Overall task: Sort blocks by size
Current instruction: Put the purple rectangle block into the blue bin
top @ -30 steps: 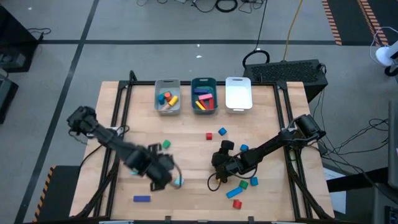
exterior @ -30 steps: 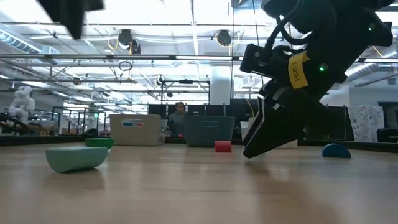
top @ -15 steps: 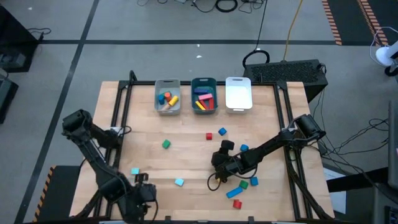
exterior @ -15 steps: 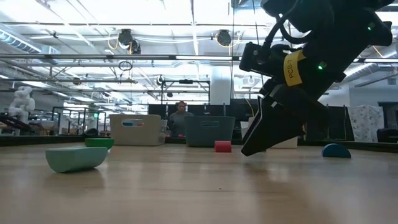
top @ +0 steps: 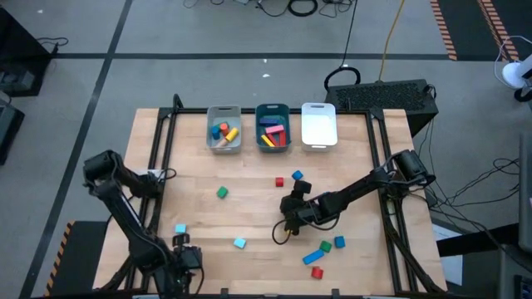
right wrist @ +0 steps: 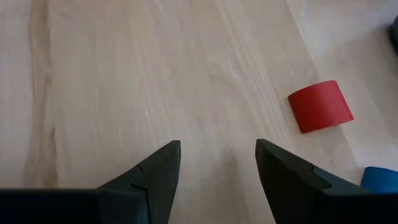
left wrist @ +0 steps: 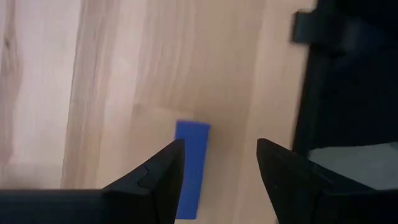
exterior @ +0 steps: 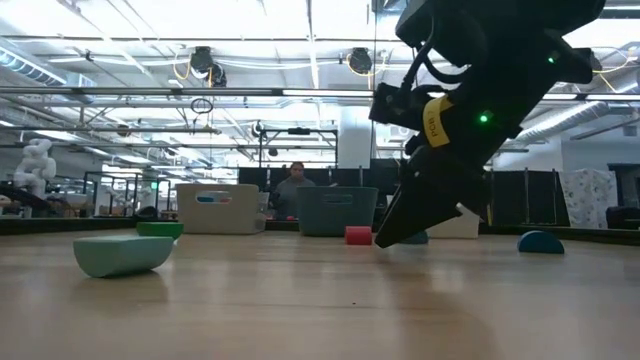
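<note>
Small wooden blocks lie scattered on the table. Among them are a green one (top: 222, 193), a red one (top: 280, 181), two cyan ones (top: 180, 228) (top: 239, 243) and a cluster near the front right (top: 325, 246). A blue bar (left wrist: 191, 165) lies flat near the table's front left corner. My left gripper (left wrist: 217, 149) hovers open above it, pointing steeply down, and one finger covers part of the bar. My right gripper (right wrist: 217, 155) is open over bare wood at mid-table (top: 289, 220), with a red cylinder (right wrist: 320, 106) lying on its side beyond it.
Three trays stand in a row at the far edge: grey (top: 224, 143) and teal (top: 273, 108), each holding blocks, and white (top: 318, 124). The table's dark frame edge (left wrist: 348, 93) runs close beside my left gripper. A person sits in the room beyond the table (exterior: 292, 185).
My left gripper has swung from the table's middle left toward the near edge and the left. It has sunk down over the blue bar while staying open. The blocks have kept their places.
</note>
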